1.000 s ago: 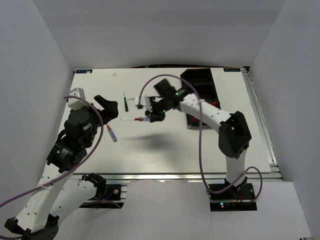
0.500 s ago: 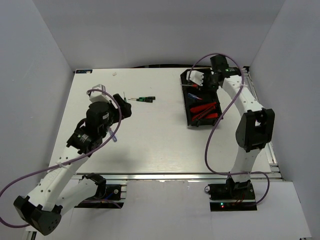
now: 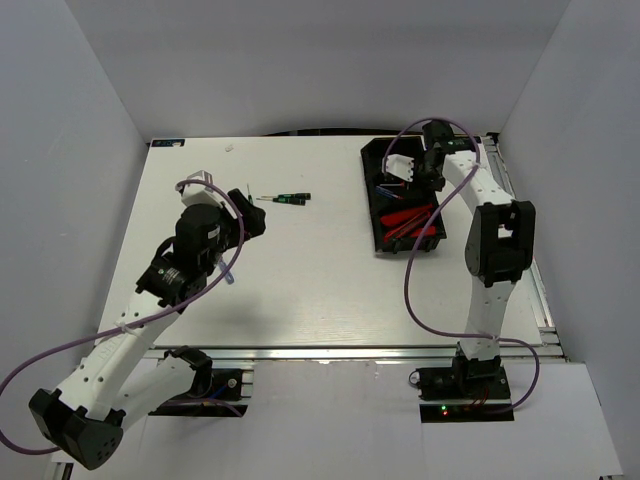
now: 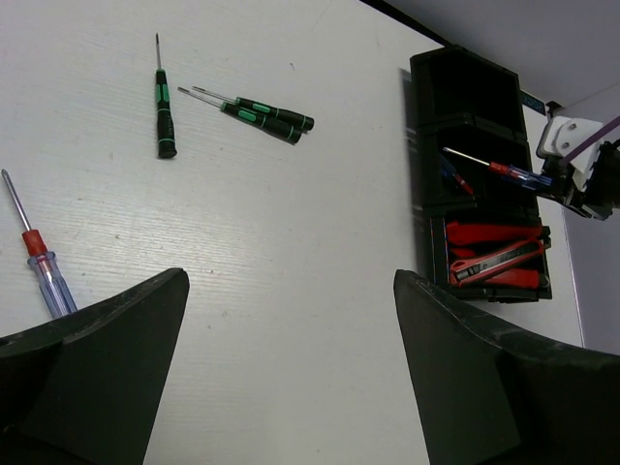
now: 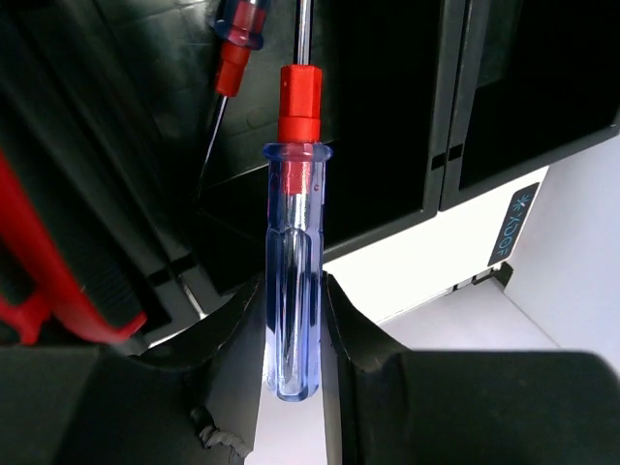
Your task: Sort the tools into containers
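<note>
Your right hand (image 5: 294, 312) grips a blue screwdriver (image 5: 294, 232) over the tray (image 4: 418, 145); red knives (image 4: 494, 260) in. Left hand (image 4: 291, 320) open. Green screwdrivers (image 4: 262, 112), second blue screwdriver (image 4: 46, 274) unsorted on bench (image 4: 291, 223).

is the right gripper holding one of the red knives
No, the right gripper is shut on a blue-handled screwdriver, over the black tray.

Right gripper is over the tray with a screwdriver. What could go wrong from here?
1. The right gripper pinches the blue-handled screwdriver by its handle only, with the shaft sticking out. On release it could land across a divider of the tray rather than flat.
2. It may drop onto the other screwdriver lying below and bounce towards the red knives.
</note>
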`<state>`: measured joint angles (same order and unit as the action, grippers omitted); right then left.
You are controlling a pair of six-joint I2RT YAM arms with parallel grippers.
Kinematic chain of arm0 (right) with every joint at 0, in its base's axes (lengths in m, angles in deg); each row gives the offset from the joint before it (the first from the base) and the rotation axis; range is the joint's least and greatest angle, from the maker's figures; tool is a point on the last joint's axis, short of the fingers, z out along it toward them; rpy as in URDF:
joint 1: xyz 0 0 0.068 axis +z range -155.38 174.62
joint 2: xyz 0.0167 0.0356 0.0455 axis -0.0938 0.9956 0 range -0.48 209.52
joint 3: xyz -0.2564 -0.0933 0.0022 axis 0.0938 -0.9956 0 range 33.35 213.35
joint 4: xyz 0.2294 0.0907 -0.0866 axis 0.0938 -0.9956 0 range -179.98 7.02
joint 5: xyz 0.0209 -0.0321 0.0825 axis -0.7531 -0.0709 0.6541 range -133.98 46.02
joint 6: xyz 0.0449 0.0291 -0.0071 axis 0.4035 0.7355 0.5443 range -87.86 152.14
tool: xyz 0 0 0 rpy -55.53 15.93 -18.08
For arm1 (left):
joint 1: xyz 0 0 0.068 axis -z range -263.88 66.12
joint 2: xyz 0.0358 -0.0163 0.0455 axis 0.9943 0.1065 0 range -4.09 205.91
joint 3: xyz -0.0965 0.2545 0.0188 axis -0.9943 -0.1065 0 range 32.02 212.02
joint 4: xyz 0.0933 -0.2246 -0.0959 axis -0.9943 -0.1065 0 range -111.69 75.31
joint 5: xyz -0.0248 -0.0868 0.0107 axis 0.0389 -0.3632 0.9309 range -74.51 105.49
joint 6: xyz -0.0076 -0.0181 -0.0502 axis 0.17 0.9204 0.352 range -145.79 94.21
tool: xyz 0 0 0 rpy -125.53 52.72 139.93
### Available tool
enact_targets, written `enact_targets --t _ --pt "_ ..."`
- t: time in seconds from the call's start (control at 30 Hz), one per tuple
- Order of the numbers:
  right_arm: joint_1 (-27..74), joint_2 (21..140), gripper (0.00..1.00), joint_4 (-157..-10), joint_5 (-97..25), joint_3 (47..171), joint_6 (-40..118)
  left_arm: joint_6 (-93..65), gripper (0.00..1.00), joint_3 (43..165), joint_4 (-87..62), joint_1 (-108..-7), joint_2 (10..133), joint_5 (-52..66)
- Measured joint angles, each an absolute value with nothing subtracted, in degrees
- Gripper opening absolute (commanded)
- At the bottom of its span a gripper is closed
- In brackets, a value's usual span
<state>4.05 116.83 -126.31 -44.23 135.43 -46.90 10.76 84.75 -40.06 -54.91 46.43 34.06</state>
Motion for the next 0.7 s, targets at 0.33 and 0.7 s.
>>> enact_targets --t 0.33,0.7 --pt "4.1 118.3 0.47 -125.9 -45.5 136.7 -44.1 11.8 0.98 84.0 -41.0 -54.9 46.4 33.8" --pt "4.1 117.8 0.85 -125.4 -42.4 137.8 -41.4 13.2 0.98 84.0 -45.7 -55.3 47.7 33.9"
